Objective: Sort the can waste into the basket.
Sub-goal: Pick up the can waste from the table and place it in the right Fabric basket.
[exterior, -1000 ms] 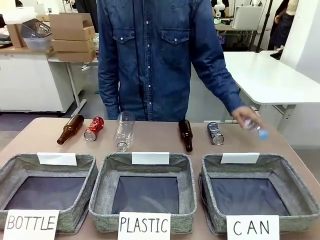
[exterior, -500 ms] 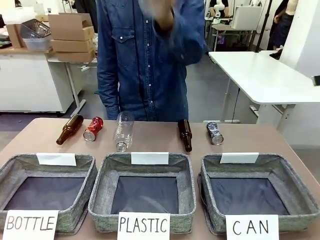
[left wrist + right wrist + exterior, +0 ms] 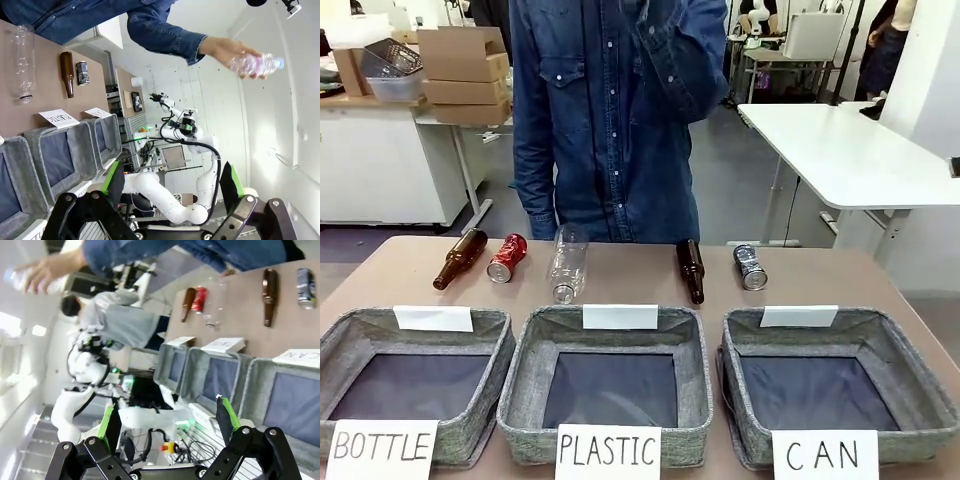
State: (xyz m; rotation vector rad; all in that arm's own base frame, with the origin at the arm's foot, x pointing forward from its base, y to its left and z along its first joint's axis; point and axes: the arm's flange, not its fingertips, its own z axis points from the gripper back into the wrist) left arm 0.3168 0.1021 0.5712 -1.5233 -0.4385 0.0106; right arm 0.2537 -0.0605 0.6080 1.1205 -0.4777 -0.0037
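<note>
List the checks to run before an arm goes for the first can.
1. Grasp readiness: left end effector and right end effector both open, ok.
2. Target: the grey woven basket labelled CAN holds nothing, ok.
3. The black metal can lies on its side, apart from the brown glass bottle beside it, ok.
4. The shiny red metal can lies on the table at its far side, ok.
5. The person's hand is raised off the table, holding a small clear plastic bottle, ok.
6. Cans within reach: cannot tell.
</note>
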